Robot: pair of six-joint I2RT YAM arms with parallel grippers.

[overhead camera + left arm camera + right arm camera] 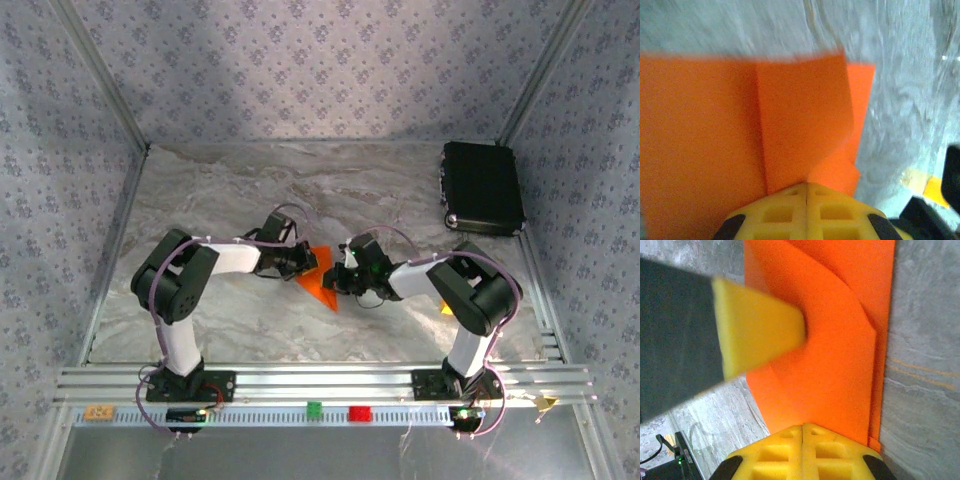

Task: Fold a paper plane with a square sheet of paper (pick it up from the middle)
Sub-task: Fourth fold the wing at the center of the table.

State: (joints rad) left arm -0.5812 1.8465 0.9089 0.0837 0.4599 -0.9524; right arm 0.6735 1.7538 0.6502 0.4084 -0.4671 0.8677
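Top external view first: how many things do you count?

— One square sheet of paper, bright orange, lying on the table well to the near left of the black box. There is one box and four small blocks. A yellow-orange block sits on the near side of the box. A red block, a green block and a tan block stand much nearer than the box and left of it, in a row on the rail.

— And your two grippers?

— My left gripper has its fingers pressed together, tip on the sheet where a folded-over flap curls up. My right gripper also has its fingers together, tip on the layered orange on the side toward the box. Whether either nips an edge, I cannot tell.

— Is the sheet flat?

— No. Folded layers overlap, and I count one sharp crease in the left wrist view.
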